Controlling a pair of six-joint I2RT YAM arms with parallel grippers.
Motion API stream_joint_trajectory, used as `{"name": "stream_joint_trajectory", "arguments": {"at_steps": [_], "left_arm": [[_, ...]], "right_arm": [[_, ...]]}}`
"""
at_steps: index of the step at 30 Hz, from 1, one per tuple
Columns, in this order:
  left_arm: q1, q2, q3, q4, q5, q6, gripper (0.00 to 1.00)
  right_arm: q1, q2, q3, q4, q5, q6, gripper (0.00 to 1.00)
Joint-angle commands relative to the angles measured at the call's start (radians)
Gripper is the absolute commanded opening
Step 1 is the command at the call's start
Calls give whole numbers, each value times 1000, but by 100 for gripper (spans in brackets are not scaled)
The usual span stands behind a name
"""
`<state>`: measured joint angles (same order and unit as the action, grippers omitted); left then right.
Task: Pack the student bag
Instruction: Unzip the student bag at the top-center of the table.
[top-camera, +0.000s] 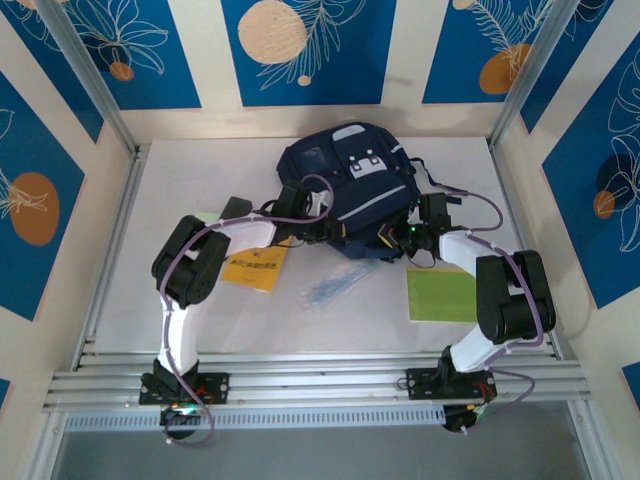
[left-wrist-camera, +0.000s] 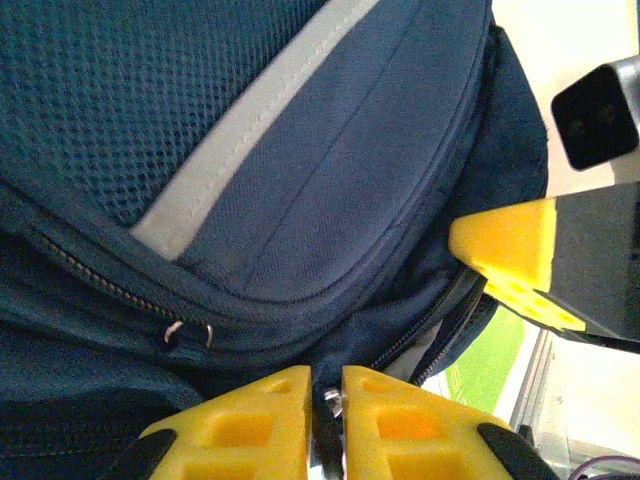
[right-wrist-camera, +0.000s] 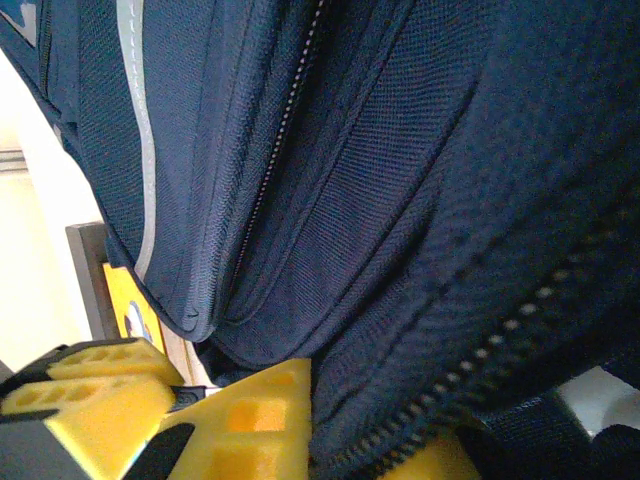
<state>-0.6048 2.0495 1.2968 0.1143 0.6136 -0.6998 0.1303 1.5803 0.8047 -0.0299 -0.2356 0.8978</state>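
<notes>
A white table (top-camera: 180, 180) sits inside blue-patterned walls. The student bag (top-camera: 350, 175) lies at its far middle, with both arms at the bag's near edge. Left wrist: the left gripper (left-wrist-camera: 326, 400) is nearly pressed together, seemingly pinching a zipper pull (left-wrist-camera: 327, 398). Right wrist: the right gripper (right-wrist-camera: 345, 445) is clamped on bag fabric. So thin a pinch could slip off the pull, or a tug could drag the bag.

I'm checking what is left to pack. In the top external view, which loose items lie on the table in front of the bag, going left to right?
yellow booklet → clear plastic packet → green notebook, all lying nearer than the student bag.
</notes>
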Motion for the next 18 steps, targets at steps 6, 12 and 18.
{"name": "stream_joint_trajectory", "arguments": {"at_steps": [6, 12, 18], "left_arm": [[-25, 27, 9, -14, 17, 24, 22], [-22, 28, 25, -17, -30, 33, 0], [36, -19, -43, -58, -74, 73, 0]], "right_arm": [[-3, -23, 1, 53, -24, 2, 0], [-6, -29, 0, 48, -23, 0, 0], [-22, -39, -9, 44, -22, -3, 0]]}}
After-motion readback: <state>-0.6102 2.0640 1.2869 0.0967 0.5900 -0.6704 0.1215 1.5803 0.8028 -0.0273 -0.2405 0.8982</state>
